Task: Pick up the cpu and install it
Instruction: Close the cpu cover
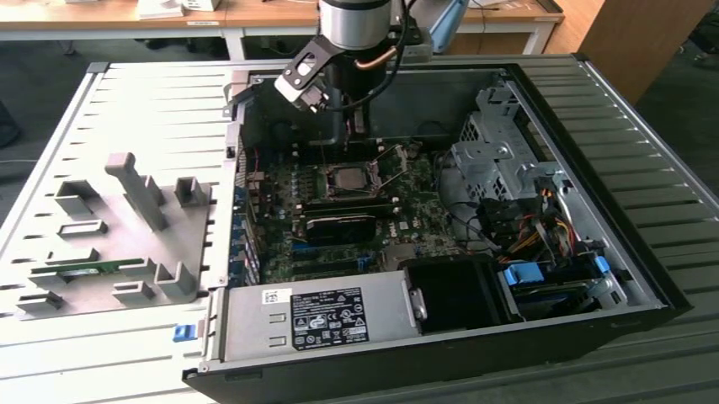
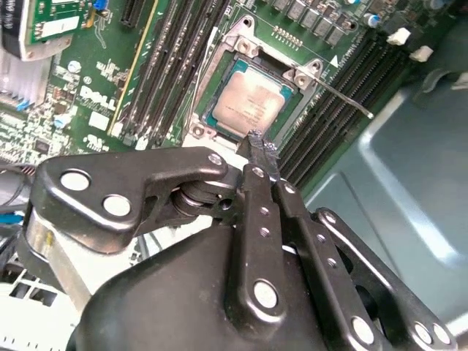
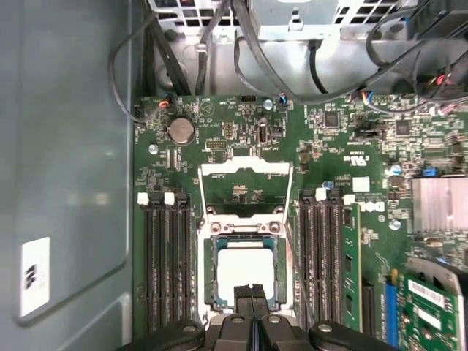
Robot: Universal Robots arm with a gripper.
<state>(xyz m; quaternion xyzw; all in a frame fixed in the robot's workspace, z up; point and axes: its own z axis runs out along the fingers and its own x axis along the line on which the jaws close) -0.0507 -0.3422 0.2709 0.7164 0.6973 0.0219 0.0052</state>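
Observation:
The cpu (image 1: 350,178), a flat square chip with a silver-grey top, lies seated in the motherboard socket inside the open computer case (image 1: 629,219). Both wrist views look down on the cpu (image 2: 251,99) (image 3: 241,267), framed by the socket's metal rim. The socket's load plate (image 3: 245,172) is flipped open beside it, and the thin retention lever (image 2: 344,95) sticks out to one side. My gripper (image 1: 337,139) hangs just above the chip's edge. Its black fingers (image 2: 261,146) (image 3: 252,294) are pressed together and shut, with nothing between them.
Black memory slots (image 3: 164,256) flank the socket on both sides. A metal drive cage (image 1: 494,160) and cable bundles fill the exterior view's right of the case, a power supply (image 1: 326,316) its front. A grey fixture (image 1: 113,244) holding a green memory stick (image 1: 96,269) lies outside, left.

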